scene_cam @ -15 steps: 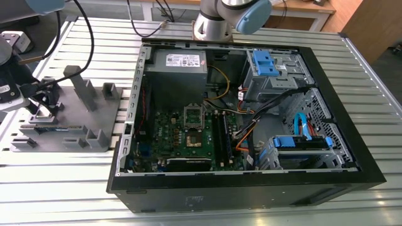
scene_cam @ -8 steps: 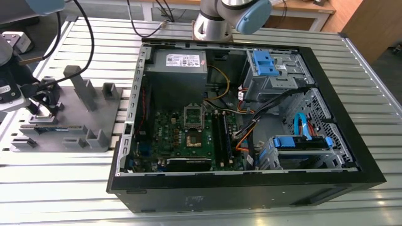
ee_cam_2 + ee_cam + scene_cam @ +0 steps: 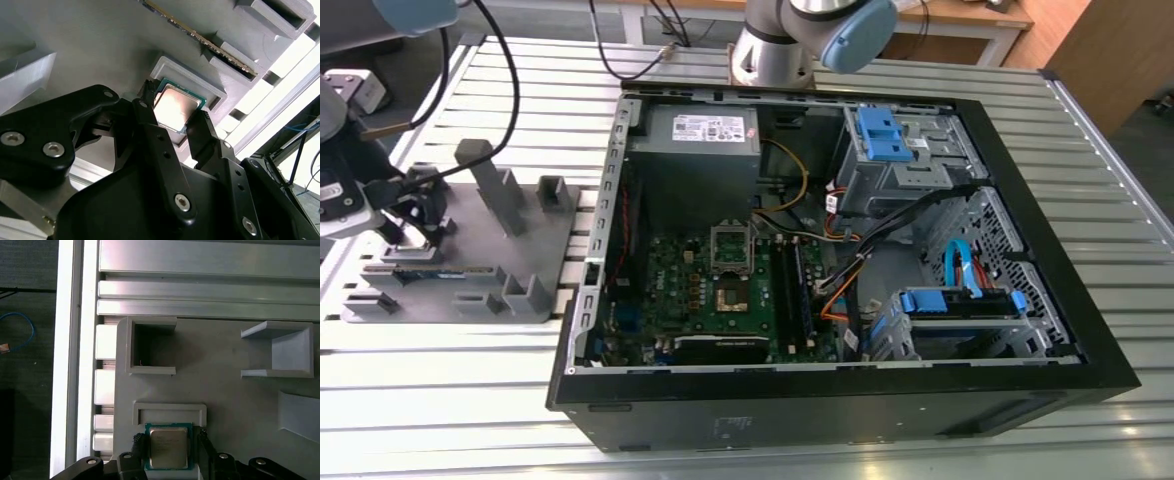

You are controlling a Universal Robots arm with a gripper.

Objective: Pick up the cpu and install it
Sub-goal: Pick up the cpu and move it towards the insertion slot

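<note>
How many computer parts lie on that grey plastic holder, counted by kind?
On the grey holder:
cpu: 1
memory stick: 1
Total: 2

1 cpu (image 3: 169, 447) and 1 gripper (image 3: 174, 106). 1 grey holder (image 3: 464, 232) carries 1 memory stick (image 3: 427, 271). In the first wrist view, 2 box pockets rise from the holder: the first pocket (image 3: 150, 345) and the second pocket (image 3: 287, 351). 1 open computer case (image 3: 854, 405) holds 1 green board (image 3: 678, 290) with 1 socket (image 3: 736, 292) and 1 grey power supply (image 3: 707, 130). It also holds 2 blue drive brackets — the upper bracket (image 3: 883, 135) and the lower bracket (image 3: 963, 300). 1 arm base (image 3: 774, 55) and 1 slatted metal table (image 3: 440, 400) — both in the exterior view.
</note>
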